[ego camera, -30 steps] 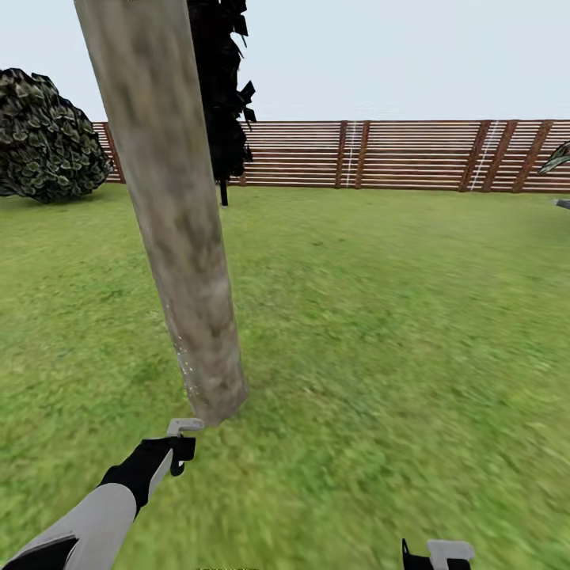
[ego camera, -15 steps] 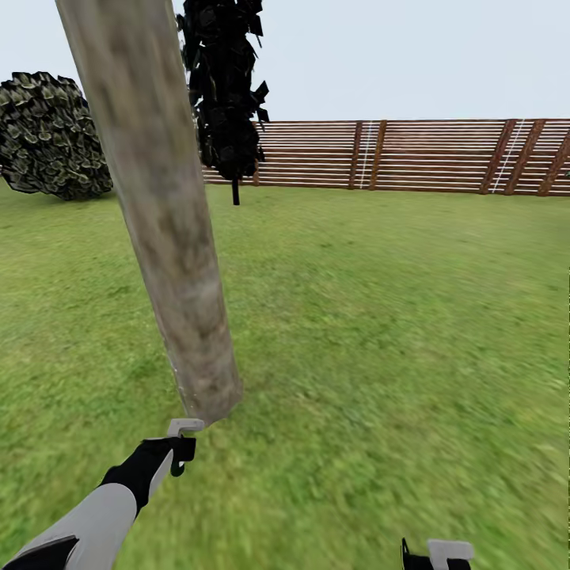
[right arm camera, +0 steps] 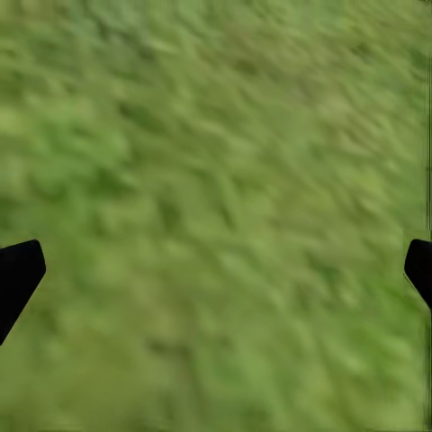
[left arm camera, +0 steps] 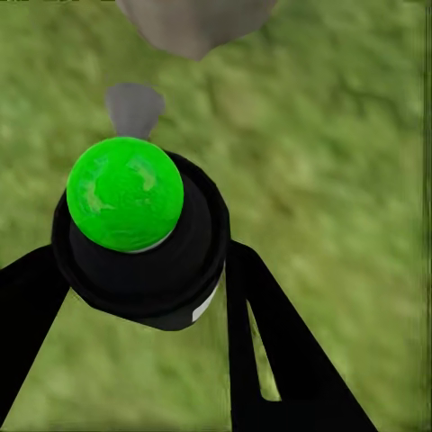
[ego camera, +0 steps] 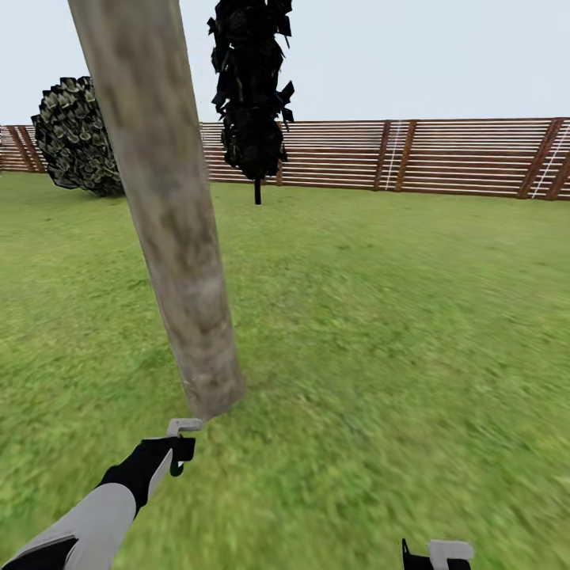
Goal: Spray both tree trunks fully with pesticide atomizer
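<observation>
the tree trunk (ego camera: 170, 214) rises out of the top of the head view, so its foliage is cut off; its mottled grey-tan base meets the grass lawn (ego camera: 380, 317) just beyond the left gripper (ego camera: 180, 455). in the left wrist view the trunk's foot (left arm camera: 193, 22) is only a grey wedge at the frame's edge. the left gripper (left arm camera: 144, 297) is closed around the pesticide atomizer (left arm camera: 135, 234), a black body with a bright green top and a grey nozzle (left arm camera: 133, 108) pointing toward the trunk. in the head view the atomizer is mostly hidden by the hand; the pale piece that (ego camera: 184, 426) sticks out is part of the gripper.

the right gripper (ego camera: 435, 554) is cut off at the bottom edge; in its wrist view its dark fingertips (right arm camera: 18, 274) sit wide apart over blurred grass with nothing between them.

a near-black tree (ego camera: 252, 95) and a round bush (ego camera: 75, 138) stand by the brown slatted fence (ego camera: 443, 158) at the lawn's far edge.
</observation>
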Controlling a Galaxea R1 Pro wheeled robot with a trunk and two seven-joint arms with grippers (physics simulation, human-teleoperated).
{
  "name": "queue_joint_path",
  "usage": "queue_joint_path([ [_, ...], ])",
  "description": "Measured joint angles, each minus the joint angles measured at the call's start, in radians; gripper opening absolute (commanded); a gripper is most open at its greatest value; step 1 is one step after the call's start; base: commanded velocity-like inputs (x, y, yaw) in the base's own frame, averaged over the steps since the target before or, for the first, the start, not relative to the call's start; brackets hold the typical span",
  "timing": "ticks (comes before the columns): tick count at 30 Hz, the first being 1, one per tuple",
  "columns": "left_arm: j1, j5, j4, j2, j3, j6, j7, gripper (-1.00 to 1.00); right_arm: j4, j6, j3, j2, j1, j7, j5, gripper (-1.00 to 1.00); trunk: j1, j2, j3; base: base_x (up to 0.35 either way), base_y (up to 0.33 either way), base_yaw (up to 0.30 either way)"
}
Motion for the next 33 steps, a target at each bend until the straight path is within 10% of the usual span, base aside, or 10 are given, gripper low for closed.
queue_joint_path([
  [27,0.0,0.0,-0.003,0.001,0.001,-0.001,0.001,-1.0,0.0,0.0,0.0,0.001,0.0,0.0,0.001,1.0,0.0,0.0,0.0,0.11,-0.26,0.109],
  [33,0.003,-0.005,-0.008,0.039,0.059,-0.002,0.01,-1.0,0.0,0.0,0.0,0.0,0.0,0.0,0.001,1.0,0.0,0.0,0.0,0.212,-0.215,0.276],
])
